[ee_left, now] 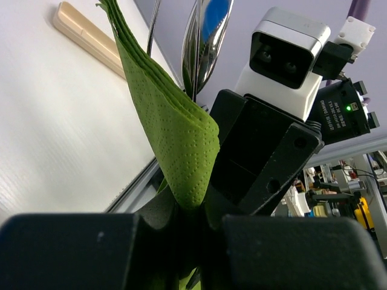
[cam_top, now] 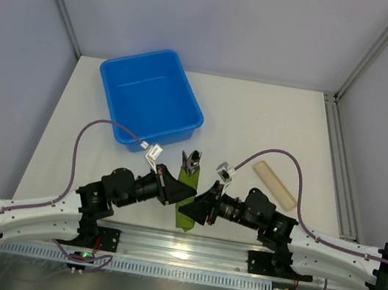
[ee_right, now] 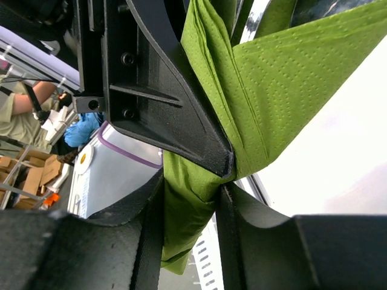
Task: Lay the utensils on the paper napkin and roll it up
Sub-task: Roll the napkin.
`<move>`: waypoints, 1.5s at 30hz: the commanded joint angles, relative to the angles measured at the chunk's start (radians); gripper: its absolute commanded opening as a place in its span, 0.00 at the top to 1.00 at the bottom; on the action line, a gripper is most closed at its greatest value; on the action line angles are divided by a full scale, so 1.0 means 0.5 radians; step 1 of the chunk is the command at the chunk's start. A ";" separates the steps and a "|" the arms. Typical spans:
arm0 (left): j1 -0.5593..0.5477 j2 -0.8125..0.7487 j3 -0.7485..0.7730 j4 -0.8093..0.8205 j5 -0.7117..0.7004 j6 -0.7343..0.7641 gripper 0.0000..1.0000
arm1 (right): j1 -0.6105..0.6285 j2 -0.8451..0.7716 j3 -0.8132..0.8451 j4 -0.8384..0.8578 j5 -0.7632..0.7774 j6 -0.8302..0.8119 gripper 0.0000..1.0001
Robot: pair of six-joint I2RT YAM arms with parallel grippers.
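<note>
The left jaws are clenched on the folded green paper napkin (ee_left: 175,139). The right jaws are part open around the same napkin from the opposite side. The shiny utensils (ee_left: 205,36) poke out of its far end, between both arms, over the white surface (cam_top: 272,121).

The green napkin (ee_right: 278,90) is between the part-open fingers of the right gripper (ee_right: 190,208), with the left gripper (ee_right: 225,162) pressing it just above
</note>
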 commanded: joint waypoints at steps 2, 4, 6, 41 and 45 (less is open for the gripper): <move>-0.003 -0.058 0.020 0.259 -0.031 -0.023 1.00 | 0.021 0.006 -0.018 0.258 -0.121 0.030 0.64; -0.003 -0.070 0.023 0.252 -0.034 -0.023 1.00 | 0.021 0.002 -0.027 0.285 -0.145 0.040 0.64; 0.000 -0.073 0.026 0.240 -0.040 -0.020 1.00 | 0.021 0.009 -0.027 0.292 -0.194 0.055 0.62; 0.000 -0.073 0.093 0.050 0.034 0.026 0.90 | 0.024 -0.089 -0.033 0.255 -0.237 -0.055 0.96; -0.003 -0.113 0.087 0.010 0.031 0.044 0.61 | 0.024 -0.090 -0.018 0.225 -0.284 -0.080 0.96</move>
